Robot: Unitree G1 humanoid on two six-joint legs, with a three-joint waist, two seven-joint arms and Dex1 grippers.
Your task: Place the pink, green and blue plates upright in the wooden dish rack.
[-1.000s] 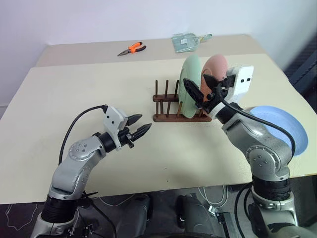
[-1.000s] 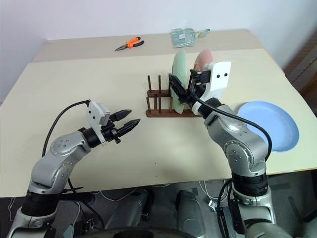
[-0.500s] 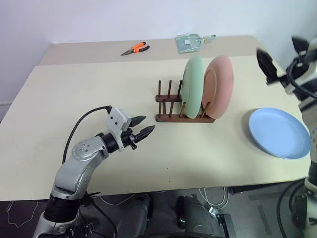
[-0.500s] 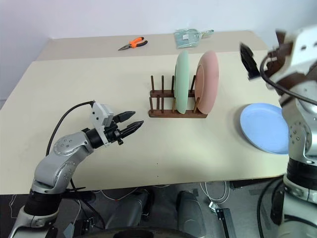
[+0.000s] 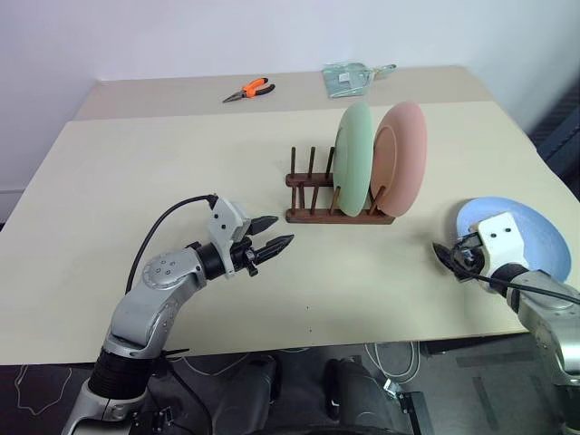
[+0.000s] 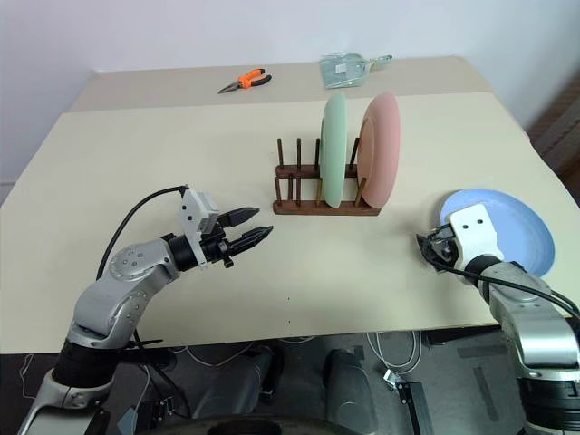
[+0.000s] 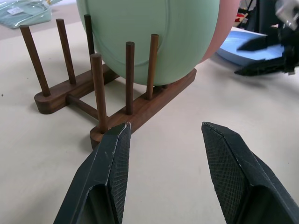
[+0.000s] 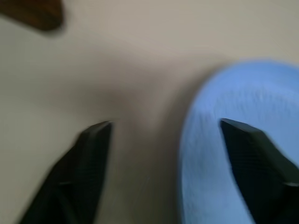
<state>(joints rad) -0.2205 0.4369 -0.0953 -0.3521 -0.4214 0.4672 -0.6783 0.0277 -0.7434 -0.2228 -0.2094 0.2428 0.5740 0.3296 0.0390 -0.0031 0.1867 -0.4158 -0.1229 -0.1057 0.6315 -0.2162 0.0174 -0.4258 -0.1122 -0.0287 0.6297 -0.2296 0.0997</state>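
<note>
1. From the head cameras I see the wooden dish rack near the middle of the worktop. The green plate and the pink plate stand upright in it, side by side, the pink one on the right. The blue plate lies flat near the worktop's right edge.
2. In the same view my left gripper hangs above the worktop to the left of the rack, pointing toward it, its fingers parted and holding nothing. My right gripper sits low at the left rim of the blue plate.
3. Orange pliers and a clear packet lie on the far surface, well apart from the rack.
4. On the left wrist camera the two fingers stand apart with bare worktop between them. The rack is just ahead, with the green plate in its slots, the pink one behind it, and free pegs beside them.
5. On the right wrist camera the fingers are spread wide and empty; the blue plate's rim lies between them, one finger over the plate, the other over the worktop.
</note>
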